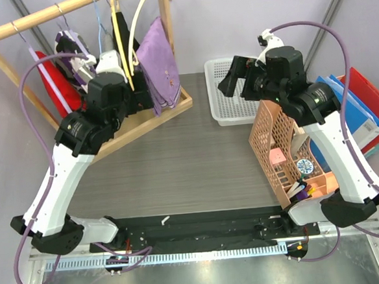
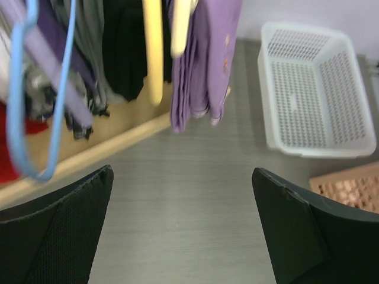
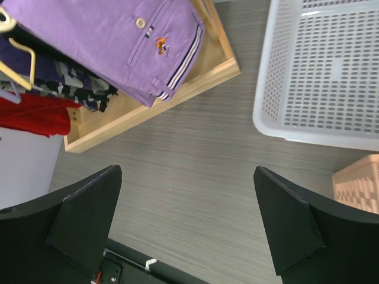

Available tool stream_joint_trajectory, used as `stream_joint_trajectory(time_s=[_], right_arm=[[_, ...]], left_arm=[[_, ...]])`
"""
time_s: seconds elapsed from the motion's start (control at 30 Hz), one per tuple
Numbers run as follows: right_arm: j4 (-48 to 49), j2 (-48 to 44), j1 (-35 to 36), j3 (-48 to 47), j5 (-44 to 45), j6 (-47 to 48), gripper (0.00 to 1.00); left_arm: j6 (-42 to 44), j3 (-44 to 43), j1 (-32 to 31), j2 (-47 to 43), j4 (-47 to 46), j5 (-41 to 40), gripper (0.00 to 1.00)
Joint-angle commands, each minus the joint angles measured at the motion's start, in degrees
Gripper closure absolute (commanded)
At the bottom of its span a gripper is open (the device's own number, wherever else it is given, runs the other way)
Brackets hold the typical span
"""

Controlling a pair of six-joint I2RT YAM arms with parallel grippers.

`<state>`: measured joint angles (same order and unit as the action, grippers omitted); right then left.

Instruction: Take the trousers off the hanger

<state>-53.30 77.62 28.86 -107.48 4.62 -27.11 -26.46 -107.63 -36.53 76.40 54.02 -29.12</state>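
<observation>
A grey wood-grain table (image 1: 178,169) carries a light wooden garment rack (image 1: 174,107) at its far left and a white perforated plastic basket (image 1: 229,110) at its far right. A peach lattice crate (image 1: 271,143) stands near the right arm.

The lilac trousers (image 1: 159,63) hang folded at the rack's right end, their lower edge just above the wooden base. The purple, white and black camouflage trousers (image 3: 77,86) hang further left, beside a red garment (image 1: 55,83).

The left gripper (image 2: 180,231) hovers in front of the rack, fingers spread wide and empty. The right gripper (image 3: 186,228), above the basket, is likewise spread and empty.

A yellow hanger (image 2: 153,53) and a blue hanger (image 2: 35,118) dangle from the rail.
</observation>
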Motion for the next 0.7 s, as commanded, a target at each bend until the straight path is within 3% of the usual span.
stream_joint_trajectory(time_s=[0.0, 0.13, 0.4, 0.53, 0.67], right_arm=[[7.15, 0.42, 2.07, 2.8, -3.92, -0.13, 0.0], [10.66, 2.09, 4.35, 5.0, -6.12, 1.1, 0.0], [13.12, 7.19, 12.44, 8.42, 2.91, 3.82, 0.0], [17.52, 7.54, 13.85, 12.38, 5.4, 3.56, 0.0], [20.51, 6.66, 14.03, 14.66, 2.07, 4.09, 0.0]], left_arm=[[-4.3, 9.08, 1.9, -10.72, -3.47, 4.51, 0.0], [-5.01, 9.03, 4.01, -12.59, -0.5, 4.69, 0.0], [-2.11, 2.0, 6.3, -8.99, 5.48, 3.99, 0.0], [-1.93, -3.62, 7.44, -7.67, 4.69, 0.83, 0.0], [-0.26, -5.92, 7.62, -8.11, -3.36, -2.95, 0.05]])
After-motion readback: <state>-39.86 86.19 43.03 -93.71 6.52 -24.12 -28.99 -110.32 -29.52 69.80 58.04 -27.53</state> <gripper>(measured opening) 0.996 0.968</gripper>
